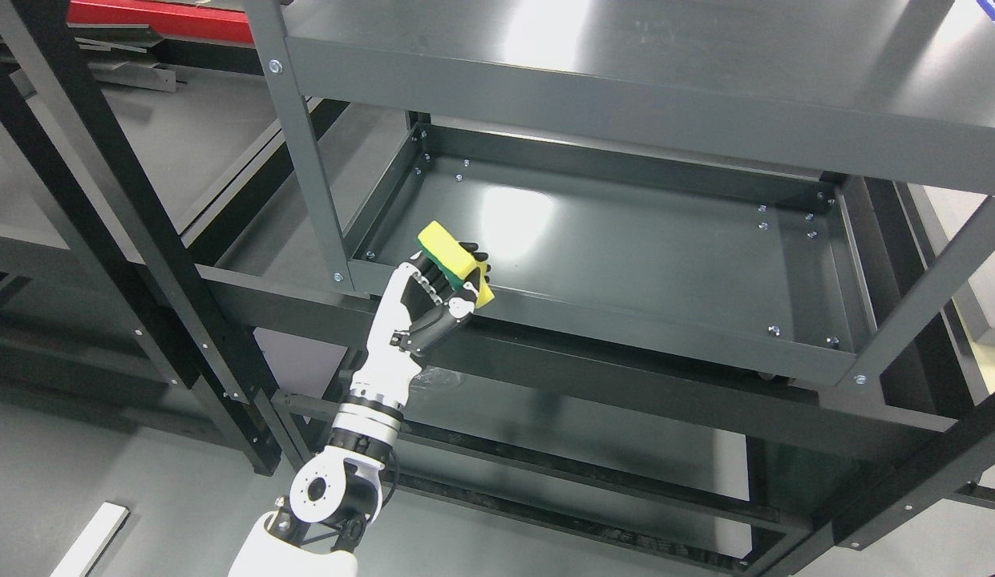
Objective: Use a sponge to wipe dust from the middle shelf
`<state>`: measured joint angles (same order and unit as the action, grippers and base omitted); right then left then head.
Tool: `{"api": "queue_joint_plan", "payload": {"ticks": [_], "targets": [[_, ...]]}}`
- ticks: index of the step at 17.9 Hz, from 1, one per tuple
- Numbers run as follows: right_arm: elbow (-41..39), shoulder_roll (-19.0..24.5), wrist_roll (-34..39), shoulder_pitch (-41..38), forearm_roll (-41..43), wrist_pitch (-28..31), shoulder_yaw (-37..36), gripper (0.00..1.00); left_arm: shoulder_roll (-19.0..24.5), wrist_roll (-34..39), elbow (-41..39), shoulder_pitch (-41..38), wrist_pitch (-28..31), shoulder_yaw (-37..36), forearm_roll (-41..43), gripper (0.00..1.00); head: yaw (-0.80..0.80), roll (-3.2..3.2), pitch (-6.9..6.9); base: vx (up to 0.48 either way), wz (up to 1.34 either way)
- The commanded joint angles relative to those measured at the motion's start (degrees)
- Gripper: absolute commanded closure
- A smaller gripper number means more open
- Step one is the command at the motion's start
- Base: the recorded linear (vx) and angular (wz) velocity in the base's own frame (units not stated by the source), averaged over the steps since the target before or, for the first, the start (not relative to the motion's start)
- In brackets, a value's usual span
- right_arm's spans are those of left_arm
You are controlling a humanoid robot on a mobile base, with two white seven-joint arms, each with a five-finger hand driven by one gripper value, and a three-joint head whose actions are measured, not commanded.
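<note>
The left hand (429, 292), a white-backed robotic hand with black jointed fingers (441, 280), reaches up from the lower left of the head view on a white and silver arm. Its fingers are curled around a rectangular yellow sponge with a green scouring layer (453, 258), gripping it firmly, with black fingertips showing over the sponge's far edge. The sponge is tilted, one yellow corner pointing up and left, its green side against the palm.

The hand holds the sponge at the front edge of the dark grey metal middle shelf (625, 248), near that shelf's front left corner, just right of the grey upright post (309, 152) that carries the frame. Whether the sponge touches the shelf surface or the front rim cannot be told from this view; it overlaps the rim and the near strip of the tray.

The middle shelf is a shallow tray with raised rims and small bolts at its corners, and it shows a bright glare patch just behind the sponge. Above it the glossy grey top shelf (625, 48) spans the upper part of the view. A black metal frame (120, 232) stands to the left, and a red beam (156, 20) lies at the upper left corner.
</note>
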<state>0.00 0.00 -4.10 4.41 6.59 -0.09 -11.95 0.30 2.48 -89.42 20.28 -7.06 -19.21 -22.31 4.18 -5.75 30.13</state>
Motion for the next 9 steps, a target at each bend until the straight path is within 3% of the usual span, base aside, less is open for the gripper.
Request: {"api": "queue_joint_plan", "payload": {"ticks": [1,9], "targets": [[-1.0,-1.0,0.0,0.1,0.0,4.1,0.0,0.0,0.7,-0.1,-5.9,-2.9,0.6,5.8,-0.1,0.89,0.0,0.0,0.0,0.0,0.0],[-1.0,-1.0,0.0,0.1,0.0,4.1,0.0,0.0,0.7,-0.5,-5.9,-3.5,1.7,8.4,-0.1,0.89,0.0,0.0,0.0,0.015,-0.08]]}}
